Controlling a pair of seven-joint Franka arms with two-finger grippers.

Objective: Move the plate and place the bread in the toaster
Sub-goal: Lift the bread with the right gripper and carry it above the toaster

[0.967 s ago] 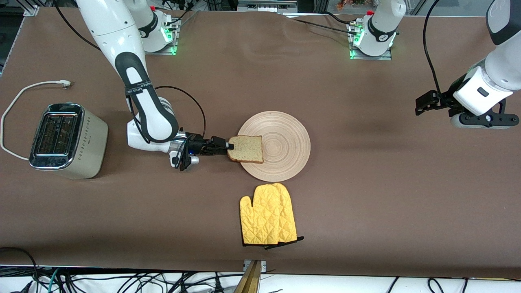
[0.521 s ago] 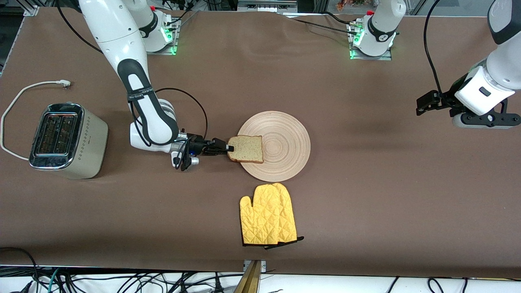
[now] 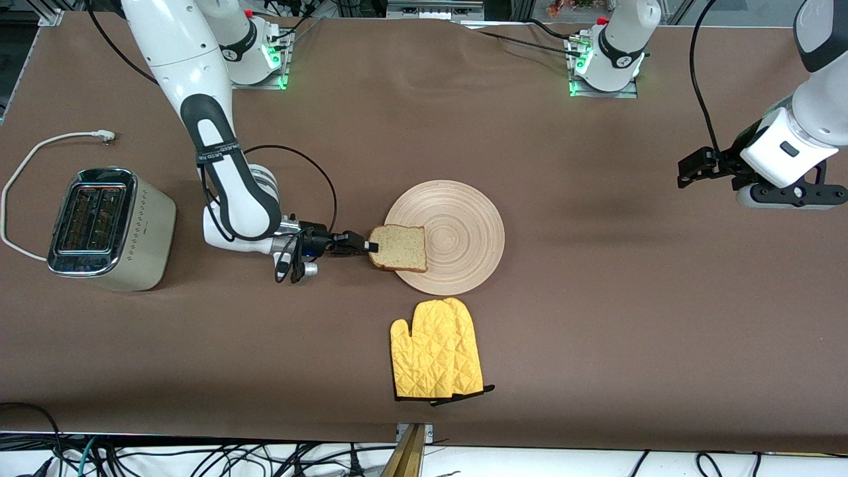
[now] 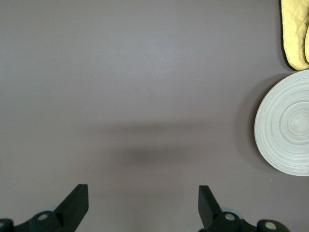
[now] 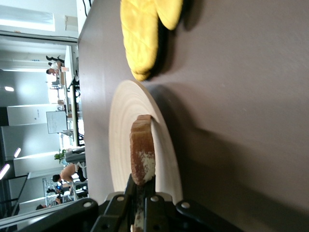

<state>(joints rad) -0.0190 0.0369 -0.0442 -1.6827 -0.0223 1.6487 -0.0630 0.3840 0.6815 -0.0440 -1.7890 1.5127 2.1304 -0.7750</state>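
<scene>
The round pale wooden plate (image 3: 450,235) lies mid-table. The bread (image 3: 399,248), a pale slice with a brown crust, is held by its crust edge over the plate's rim toward the right arm's end. My right gripper (image 3: 366,246) is shut on the bread, which also shows edge-on between the fingers in the right wrist view (image 5: 142,154), with the plate (image 5: 120,135) beneath it. The cream toaster (image 3: 106,228) with its chrome top stands at the right arm's end of the table. My left gripper (image 3: 692,172) is open, empty and waits in the air over the left arm's end; its wrist view shows the plate (image 4: 285,123).
A yellow oven mitt (image 3: 436,358) lies nearer the front camera than the plate; it also shows in the right wrist view (image 5: 142,34) and the left wrist view (image 4: 295,31). The toaster's white cord (image 3: 40,149) curls on the table beside it.
My right gripper has drawn back a little toward the toaster with the bread, and the slice has lifted slightly off the plate. The left arm has barely moved.
</scene>
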